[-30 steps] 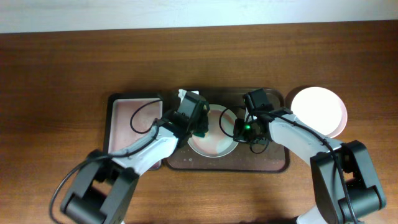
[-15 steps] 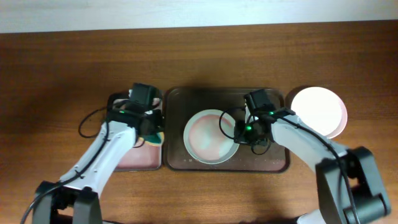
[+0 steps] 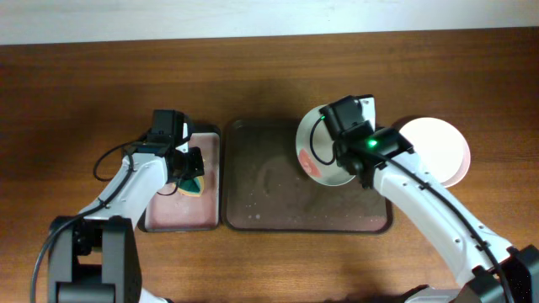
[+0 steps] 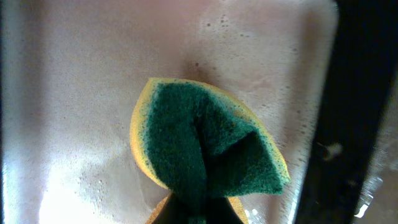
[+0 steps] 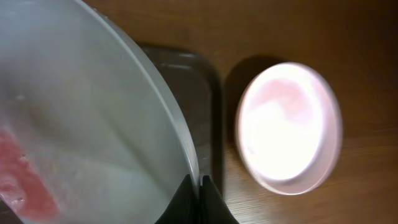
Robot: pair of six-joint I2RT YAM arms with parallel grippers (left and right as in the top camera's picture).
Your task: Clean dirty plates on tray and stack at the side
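Note:
My right gripper (image 3: 341,160) is shut on the rim of a white plate (image 3: 316,151) with a red smear and holds it tilted above the right part of the dark tray (image 3: 278,198). In the right wrist view the plate (image 5: 87,124) fills the left and my jaws (image 5: 200,186) pinch its edge. A clean pink-white plate (image 3: 434,150) lies on the table right of the tray, also in the right wrist view (image 5: 289,127). My left gripper (image 3: 189,172) is shut on a green and yellow sponge (image 4: 205,140) over the pink soapy tray (image 3: 173,210).
The pink tray (image 4: 74,93) holds foamy water. The dark tray's floor is wet with specks and bears no other plate. Brown wooden table (image 3: 84,84) lies all around, with a white wall edge along the far side.
My right gripper lifted the plate off the tray and carried it up and right, tilting it. My left gripper moved the sponge left from the plate to the pink tray.

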